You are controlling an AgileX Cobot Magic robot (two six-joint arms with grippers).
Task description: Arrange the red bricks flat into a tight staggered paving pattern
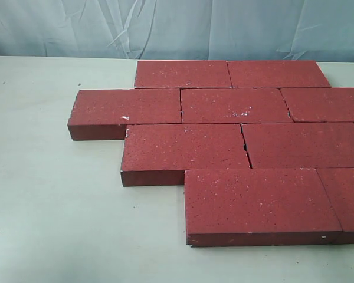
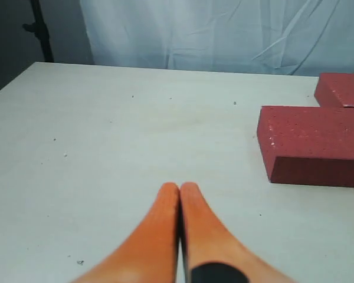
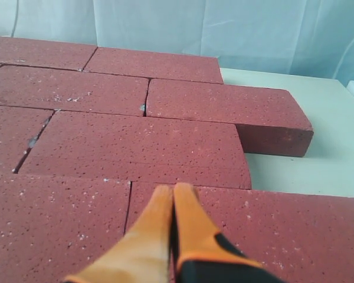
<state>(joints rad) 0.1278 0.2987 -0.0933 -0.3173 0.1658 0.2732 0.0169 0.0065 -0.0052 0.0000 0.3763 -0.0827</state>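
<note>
- My left gripper is fully closed, orange tips pressed together, nothing in it. It hangs over a bare patch of table, off to the side of the paving.
- My right gripper is the same: tips squeezed together, holding nothing. It sits above the right end of the layout. The tips don't touch the brick under them; they float well above it.
- The bricks all lie flat on the table in four rows. From the exterior cam I count two at the back, then three, then two, then two at the front, with the right-hand ones cut off by the frame edge.
- Each row is shifted sideways from the next, so the end joints don't line up.
- Most of them sit edge to edge, but thin dark gaps show at some joints, most clearly between the two in the third row.
- The leftmost brick pokes out past its neighbours. It's the one nearest my left gripper, though well apart from it.
- A pale wrinkled cloth hangs behind the table.
</note>
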